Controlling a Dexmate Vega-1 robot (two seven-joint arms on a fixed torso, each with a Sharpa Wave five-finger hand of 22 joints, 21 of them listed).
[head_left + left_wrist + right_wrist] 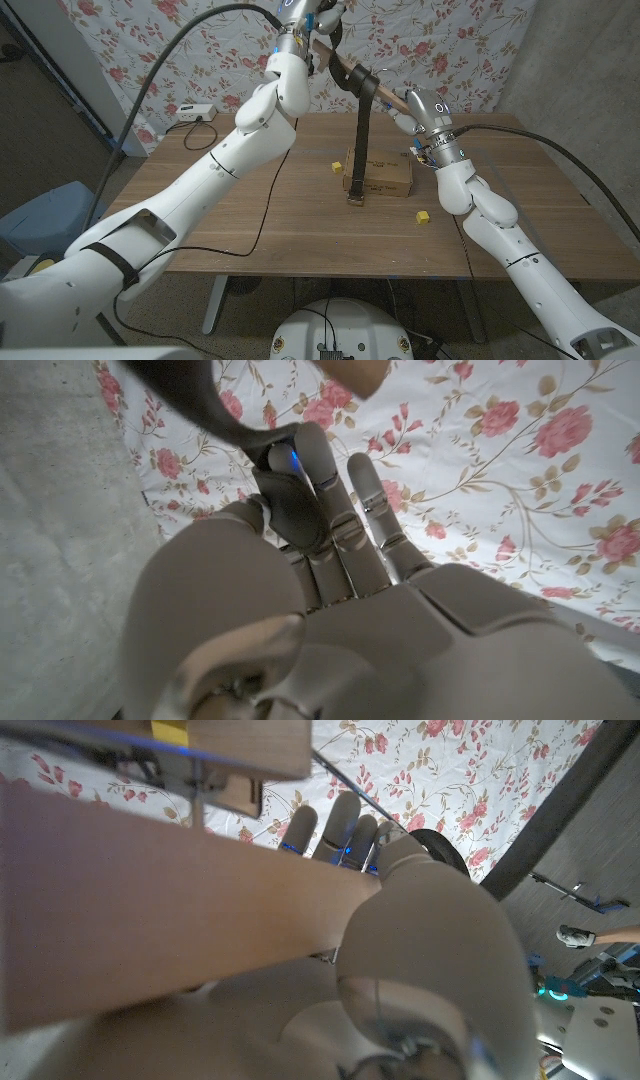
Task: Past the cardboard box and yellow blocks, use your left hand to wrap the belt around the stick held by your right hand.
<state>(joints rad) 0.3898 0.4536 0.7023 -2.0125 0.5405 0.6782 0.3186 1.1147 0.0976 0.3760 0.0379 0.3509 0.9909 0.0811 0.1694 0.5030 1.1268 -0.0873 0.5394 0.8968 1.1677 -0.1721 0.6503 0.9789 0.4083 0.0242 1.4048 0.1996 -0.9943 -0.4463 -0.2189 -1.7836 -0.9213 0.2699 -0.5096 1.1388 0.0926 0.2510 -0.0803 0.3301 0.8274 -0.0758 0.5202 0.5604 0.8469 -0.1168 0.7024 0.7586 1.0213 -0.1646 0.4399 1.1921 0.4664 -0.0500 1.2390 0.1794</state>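
Note:
My right hand (427,106) grips one end of a wooden stick (340,63), which slants up and away to the left above the table. A black belt (361,135) loops over the stick's middle, and its long end hangs straight down to the table beside the cardboard box (388,174). My left hand (312,18) is raised at the stick's far end and pinches the belt's upper end. In the left wrist view the belt (205,402) runs from the fingers (320,480). In the right wrist view the stick (150,905) crosses my right hand (430,950).
Two yellow blocks lie on the wooden table (250,225): one (337,166) left of the box, one (423,216) in front of it to the right. A floral cloth (170,50) hangs behind. A white power strip (196,111) sits on the table at its far left corner.

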